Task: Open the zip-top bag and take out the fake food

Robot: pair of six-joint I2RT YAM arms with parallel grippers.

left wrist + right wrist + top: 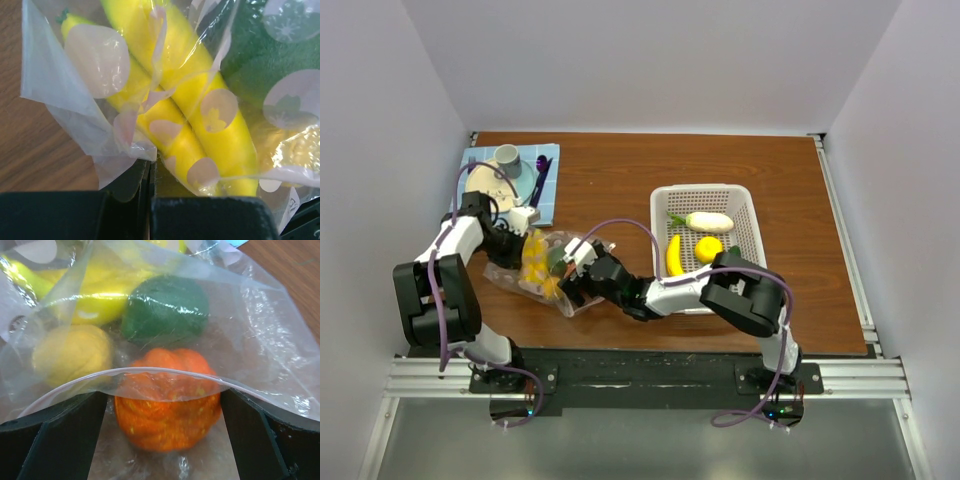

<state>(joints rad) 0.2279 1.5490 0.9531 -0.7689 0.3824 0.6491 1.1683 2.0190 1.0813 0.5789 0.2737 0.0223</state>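
zip-top bag (510, 278) lying flat near the near-left corner of the tabletop (620, 170); long axis roughly left to right, slanting toward the near edge at its right end, where the open mouth faces right; fake food (535, 262) bunched in the middle of the bag; left gripper (525, 222) at the bag's far edge, its fingers (125, 210) pressed together and pinching a fold of the clear plastic, two long yellow pieces (200, 90) lying just beyond them; left arm with elbow raised over the left edge, forearm reaching away and rightward to the bag; right gripper (575, 272) at the bag's mouth, fingers (50, 440) spread wide apart on either side of an orange piece (170, 415) that sits just inside the lip; green piece (165, 307) and yellow round piece (72, 352) deeper in; right arm folded near the near edge, forearm stretched low leftward; white basket (752, 225) right of centre holding a banana (673, 256), a yellow round fruit (708, 248) and a cream-white piece (710, 221); blue cloth (548, 158) at the far-left corner
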